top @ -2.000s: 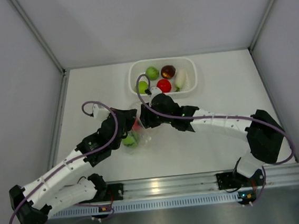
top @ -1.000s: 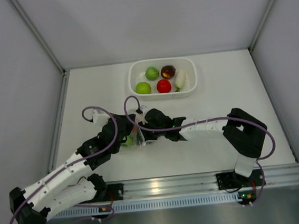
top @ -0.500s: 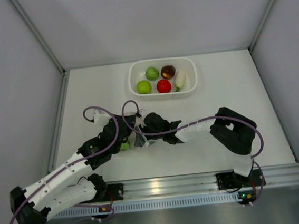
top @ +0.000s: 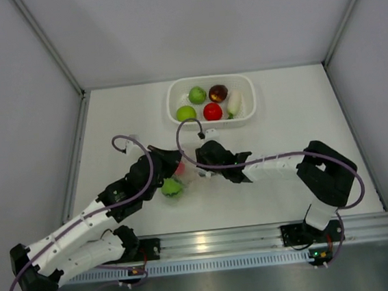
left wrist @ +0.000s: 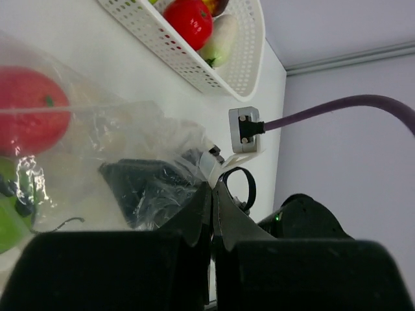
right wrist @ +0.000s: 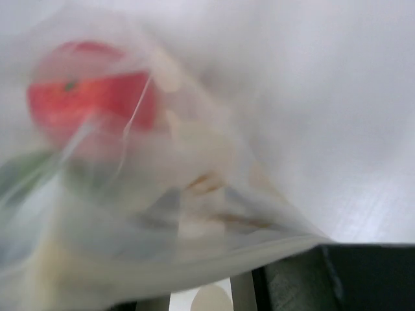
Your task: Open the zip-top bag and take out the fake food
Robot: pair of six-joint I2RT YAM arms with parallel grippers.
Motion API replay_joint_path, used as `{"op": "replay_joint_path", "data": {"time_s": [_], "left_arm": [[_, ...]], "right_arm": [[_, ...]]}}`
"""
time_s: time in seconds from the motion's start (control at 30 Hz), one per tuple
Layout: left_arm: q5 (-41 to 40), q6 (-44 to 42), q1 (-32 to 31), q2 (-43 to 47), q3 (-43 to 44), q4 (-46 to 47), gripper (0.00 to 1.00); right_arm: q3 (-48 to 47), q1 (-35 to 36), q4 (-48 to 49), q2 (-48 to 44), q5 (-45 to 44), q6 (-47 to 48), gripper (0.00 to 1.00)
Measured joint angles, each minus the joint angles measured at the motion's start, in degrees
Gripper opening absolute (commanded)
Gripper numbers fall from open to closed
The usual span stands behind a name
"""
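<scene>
Near the middle of the table [top: 282, 130] the zip-top bag [top: 185, 174] lies between both grippers. The left gripper [left wrist: 211, 189] reaches in from 9 o'clock, its fingers pressed together on a fold of the film. The right gripper [top: 200, 170] touches the bag from 3 o'clock. The plastic hides its fingers, so I cannot tell its grip. A red ball [left wrist: 29, 120] and a green ball [top: 172, 187] sit inside the bag. Farther away, at 12 o'clock, the white basket [top: 171, 106] holds more fake food [top: 212, 111].
</scene>
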State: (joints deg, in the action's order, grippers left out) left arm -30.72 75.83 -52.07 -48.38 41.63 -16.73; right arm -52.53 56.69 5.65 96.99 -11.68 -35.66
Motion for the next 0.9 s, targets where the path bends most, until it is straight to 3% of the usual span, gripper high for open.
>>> {"op": "replay_joint_path", "data": {"time_s": [0.43,0.6,0.73,0.9], "left_arm": [[5.9,-5.7,-0.6,4.0,0.3,3.9,0.0],[5.4,-5.7,-0.7,5.0,-3.6,6.3,0.0],[4.1,-6.0,-0.6,1.8,-5.4,5.2,0.0],[3.5,-6.6,-0.6,-1.4,-5.4,4.6,0.0]], "right_arm": [[-10.4,-6.0,-26.5,-13.7,-20.3,19.6,0.39],[-11.4,-6.1,-30.6,-15.2,-15.3,22.0,0.44],[-6.3,-7.7,-28.8,-15.3,-7.7,19.3,0.45],[-2.7,-7.4,-28.0,-15.1,-2.1,14.8,0.55]]}}
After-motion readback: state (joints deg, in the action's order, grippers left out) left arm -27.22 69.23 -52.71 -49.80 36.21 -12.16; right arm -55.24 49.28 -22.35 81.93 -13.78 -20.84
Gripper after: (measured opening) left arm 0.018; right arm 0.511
